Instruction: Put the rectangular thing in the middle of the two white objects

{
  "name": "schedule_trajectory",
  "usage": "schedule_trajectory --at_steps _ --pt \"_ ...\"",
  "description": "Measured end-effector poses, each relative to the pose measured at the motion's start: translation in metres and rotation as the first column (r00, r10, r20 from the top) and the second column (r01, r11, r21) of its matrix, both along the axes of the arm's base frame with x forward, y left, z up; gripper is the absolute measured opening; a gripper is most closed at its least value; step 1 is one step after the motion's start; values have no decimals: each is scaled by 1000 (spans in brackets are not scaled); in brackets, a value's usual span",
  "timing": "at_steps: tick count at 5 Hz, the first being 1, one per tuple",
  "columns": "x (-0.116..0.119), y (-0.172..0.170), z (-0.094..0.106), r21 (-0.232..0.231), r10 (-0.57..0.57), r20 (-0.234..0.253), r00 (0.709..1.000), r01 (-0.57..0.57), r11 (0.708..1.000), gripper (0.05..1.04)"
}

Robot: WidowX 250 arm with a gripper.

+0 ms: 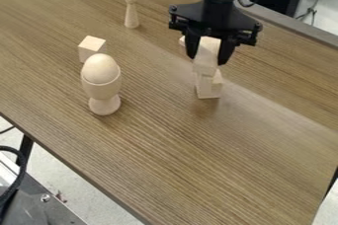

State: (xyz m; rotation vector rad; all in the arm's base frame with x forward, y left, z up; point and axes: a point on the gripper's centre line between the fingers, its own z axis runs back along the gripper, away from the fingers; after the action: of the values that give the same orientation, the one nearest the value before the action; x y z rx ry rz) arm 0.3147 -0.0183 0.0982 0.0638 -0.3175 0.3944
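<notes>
Lowering: one pale block (207, 51), pinched in black gripper (207, 59); best eased down slowly and level, without nudging lower block (209, 89), fingers parted before lifting.

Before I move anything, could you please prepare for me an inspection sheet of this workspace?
Surface: wood-grain tabletop, with a pale sheen to the right.
Job's things: upper wooden block at the gripper, lower wooden block beneath it; contact between them unclear. Which two objects count as white, I cannot tell, as all are pale.
Clutter: wooden egg in an egg cup, peg figure upright, wooden cube behind the egg; some may belong to the job.
Gripper: jaws on both sides of the upper wooden block, apparently holding it.
Cables: black cable beyond the table's left edge.
Surroundings: grey metal equipment lower left.
Hands: nothing seen.
</notes>
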Motion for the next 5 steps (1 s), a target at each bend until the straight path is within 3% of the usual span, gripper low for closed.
schedule_trajectory --at_steps 1,2,4,5 --pt "-5 8 28 16 41 73 997 -42 999 517" --pt "-18 24 40 30 102 97 990 -105 994 517" --pt "-28 53 11 58 181 26 983 -182 982 517" --pt "-25 65 -15 121 217 -26 976 -212 970 517"
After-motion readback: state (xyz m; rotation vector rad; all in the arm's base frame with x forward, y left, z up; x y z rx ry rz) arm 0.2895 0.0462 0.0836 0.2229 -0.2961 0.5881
